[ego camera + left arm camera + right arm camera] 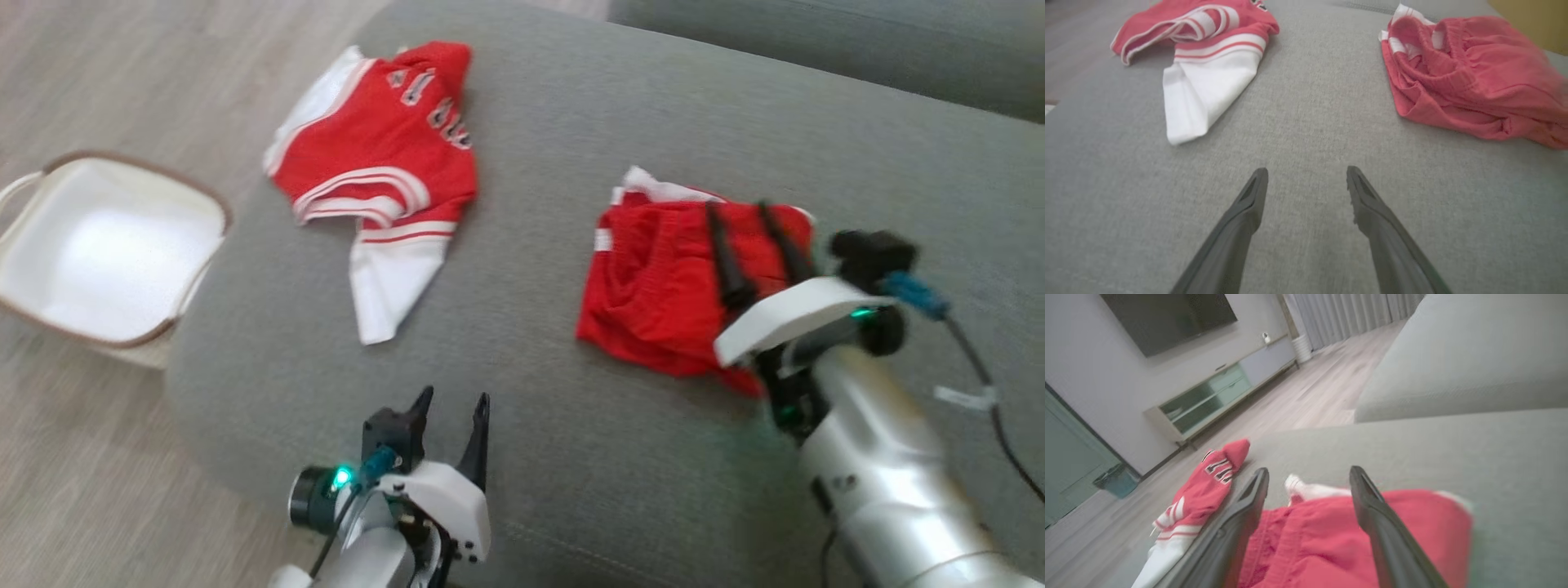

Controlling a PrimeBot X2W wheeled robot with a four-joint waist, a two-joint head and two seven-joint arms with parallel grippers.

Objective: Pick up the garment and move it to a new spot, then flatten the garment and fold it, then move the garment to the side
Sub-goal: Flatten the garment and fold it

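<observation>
Head view: a grey sofa (571,457) seat takes up most of the frame. A white basket (216,204) with a brown rim stands on the wood floor (82,73) at the left edge.
Garment: red shorts (653,278) lie in a folded bundle on the seat, centre right of the frame. White trim peeks out at the bundle's upper edge.
Other clothing: a red and white jersey (375,155) lies upper left of centre, well apart from the shorts.
Right gripper (738,207): it is over the shorts with its two dark fingers spread wide. In the blurred frames, no cloth looks pinched between them.
Left gripper (454,396): it is at lower centre left, over bare sofa. Its fingers are spread and it holds nothing.
Handling: the shorts look light, thin and floppy. They will likely sag, bunch and drag along the seat fabric rather than keep any shape.
Where to hold: a thick edge, such as a band or hem, probably gives a firmer pinch than the loose middle. Two corners of one edge, one per gripper, should let the cloth hang open for flattening.
Risk: a pinch in the bundle may catch several layers at once.
</observation>
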